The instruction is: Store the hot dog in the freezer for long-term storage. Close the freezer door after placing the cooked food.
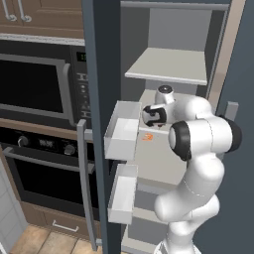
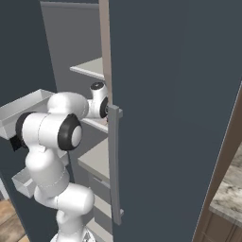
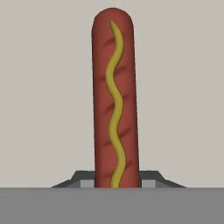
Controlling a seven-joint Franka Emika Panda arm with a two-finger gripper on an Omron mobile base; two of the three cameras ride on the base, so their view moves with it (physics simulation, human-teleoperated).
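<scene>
Mustard-striped reddish hot dog (image 3: pixel 114 100) over pale freezer shelf (image 1: pixel 154 156), freezer door (image 1: pixel 101 124) open

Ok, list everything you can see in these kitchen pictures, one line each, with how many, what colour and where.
hot dog: one, reddish-brown with a yellow squiggle, between the finger tips over a pale shelf.
freezer: one, slate-blue outside, pale grey shelves inside, standing open.
freezer door: one, slate-blue, swung open on the left, grey handle.
door bins: two, white, inside that door.
microwave: one, black, far left.
oven: one, black, below it.
gripper: one, dark, shut on the hot dog.
</scene>
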